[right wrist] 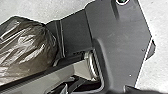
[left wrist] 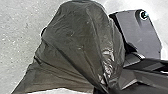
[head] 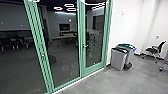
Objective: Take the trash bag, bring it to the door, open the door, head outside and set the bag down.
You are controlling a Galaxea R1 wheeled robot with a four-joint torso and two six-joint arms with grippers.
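Note:
A green-framed glass door (head: 94,68) stands closed in the head view, slightly right of the middle, with a small handle (head: 85,46) on its left side. The dark, shiny trash bag (left wrist: 77,42) looks full in the left wrist view, its film drawn together at my left gripper (left wrist: 108,89), which is shut on it. In the right wrist view the same bag (right wrist: 27,50) hangs beside the robot's body, over pale floor. Part of my right gripper (right wrist: 62,89) is in sight there, apart from the bag's bulging part.
Two grey bins (head: 118,59) stand against the white wall just right of the door. Farther right is a black chair (head: 153,50). Tall glass panels with a green post (head: 41,50) run left of the door; tables and chairs are visible through them.

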